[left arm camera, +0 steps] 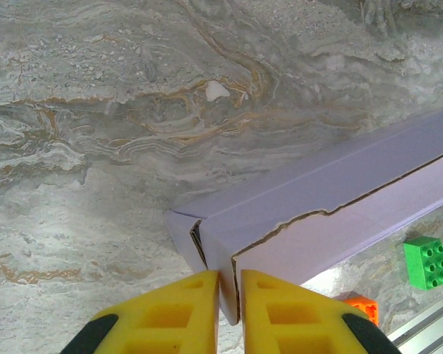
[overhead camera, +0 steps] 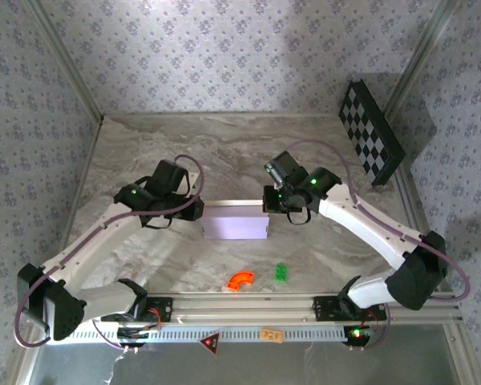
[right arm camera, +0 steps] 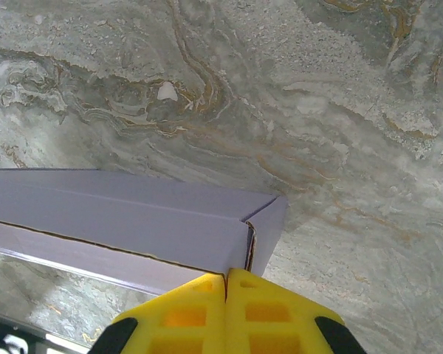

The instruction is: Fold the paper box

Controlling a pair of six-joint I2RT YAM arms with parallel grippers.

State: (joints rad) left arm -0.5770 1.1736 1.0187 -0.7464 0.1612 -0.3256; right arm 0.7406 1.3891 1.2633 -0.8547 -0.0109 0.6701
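The paper box is a pale lilac flat rectangular box held up above the marble tabletop between the two arms. My left gripper is at its left end. In the left wrist view its yellow fingers are part open around a thin cardboard wall at the corner of the paper box, and my left gripper has that wall in the slit between its tips. My right gripper is at the box's right end. In the right wrist view my right gripper is shut, tips together against the corner of the paper box.
A green toy brick and an orange curved piece lie in front of the box, near the aluminium rail. A black-and-white checkered board leans at the back right wall. Patterned walls enclose the table on three sides.
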